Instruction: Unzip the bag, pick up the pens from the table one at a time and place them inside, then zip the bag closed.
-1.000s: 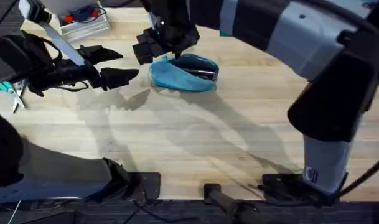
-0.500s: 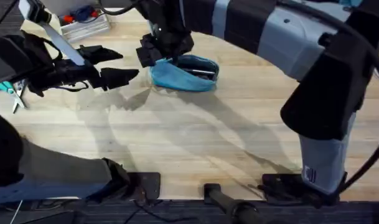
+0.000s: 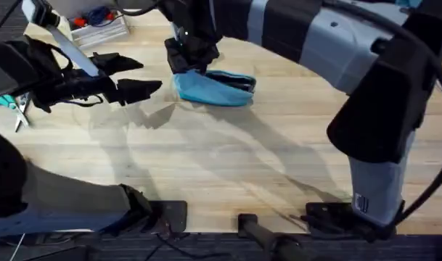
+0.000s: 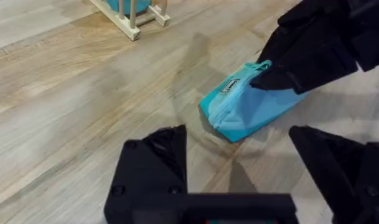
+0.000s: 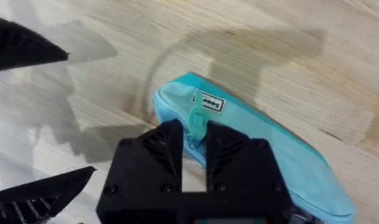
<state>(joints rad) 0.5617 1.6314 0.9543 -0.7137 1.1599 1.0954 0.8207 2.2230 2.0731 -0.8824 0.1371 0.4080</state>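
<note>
My left claw (image 3: 130,76) hangs released and empty above the table (image 3: 228,159), just short of the bag (image 3: 215,88), jaws spread and pointed at its near end. Beyond it, my right claw (image 5: 194,146) is clenched on the bag's teal zipper tab (image 5: 196,118) at the end nearest the left claw; the bag itself lies flat toward the far side of the table. To zip cleanly I judge the tab must run straight along the seam with the fabric held taut, so the left claw would do well to pin that end and stop the soft bag bunching or sliding.
</note>
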